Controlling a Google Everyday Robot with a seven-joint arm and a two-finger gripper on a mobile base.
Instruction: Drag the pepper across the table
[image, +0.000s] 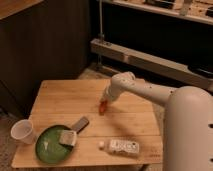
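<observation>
The small red-orange pepper (102, 108) lies on the light-wood plank table (60, 95), a little right of its middle. My gripper (104, 104) reaches down from the white arm on the right and sits right on the pepper's upper end, shut on it. The gripper's tip hides part of the pepper.
A green plate (46, 147) holding a pale sponge-like block (67, 138) sits at the front left, with a dark flat object (80, 123) leaning at its edge. A white cup (23, 132) stands at the left edge. A clear plastic bottle (120, 146) lies at the front. A dark cabinet (45, 45) stands behind.
</observation>
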